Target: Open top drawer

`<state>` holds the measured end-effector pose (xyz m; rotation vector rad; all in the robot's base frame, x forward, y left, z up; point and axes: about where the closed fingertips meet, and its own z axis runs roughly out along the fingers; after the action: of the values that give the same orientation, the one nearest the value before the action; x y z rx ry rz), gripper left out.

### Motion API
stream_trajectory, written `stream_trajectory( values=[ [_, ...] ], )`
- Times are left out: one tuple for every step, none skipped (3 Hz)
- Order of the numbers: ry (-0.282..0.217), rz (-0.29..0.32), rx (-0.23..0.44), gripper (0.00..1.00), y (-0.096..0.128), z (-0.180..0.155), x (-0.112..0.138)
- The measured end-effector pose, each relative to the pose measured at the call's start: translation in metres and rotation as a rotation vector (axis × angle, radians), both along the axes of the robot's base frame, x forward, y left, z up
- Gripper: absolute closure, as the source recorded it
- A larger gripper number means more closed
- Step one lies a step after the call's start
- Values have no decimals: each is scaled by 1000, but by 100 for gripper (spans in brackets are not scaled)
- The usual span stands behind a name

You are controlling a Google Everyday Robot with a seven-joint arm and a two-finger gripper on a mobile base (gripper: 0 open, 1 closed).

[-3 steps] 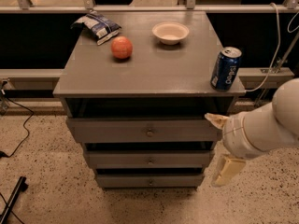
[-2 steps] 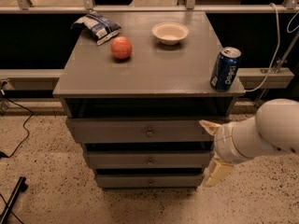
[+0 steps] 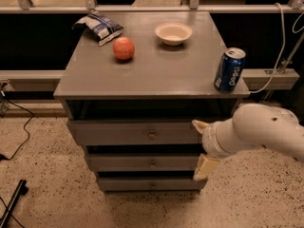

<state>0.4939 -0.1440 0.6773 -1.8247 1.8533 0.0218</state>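
Gripper [image 3: 202,146] hangs at the right end of the top drawer [image 3: 123,133], fingers spread wide and holding nothing; upper fingertip by the drawer front's corner, lower one beside the second drawer [image 3: 137,162]; top drawer sits just under the cabinet top [image 3: 156,70], knob [image 3: 152,135] at centre; soda can [image 3: 229,69] stands above

On the grey bench [image 3: 161,72] lie a chip bag [image 3: 99,26], red fruit [image 3: 123,48], pale bowl [image 3: 174,33] and, front right, an upright blue can [image 3: 229,69]; the tool [image 3: 202,147] hangs spread below that corner.
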Motion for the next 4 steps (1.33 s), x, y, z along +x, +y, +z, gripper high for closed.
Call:
stream_trajectory(
  values=[
    [-29,11,-16,0,9,-5,30],
    [-54,24,-29,0,16,-3,56],
    [-39,26,-47,0,18,-13,75],
    [-12,26,-63,0,17,-25,81]
  ],
)
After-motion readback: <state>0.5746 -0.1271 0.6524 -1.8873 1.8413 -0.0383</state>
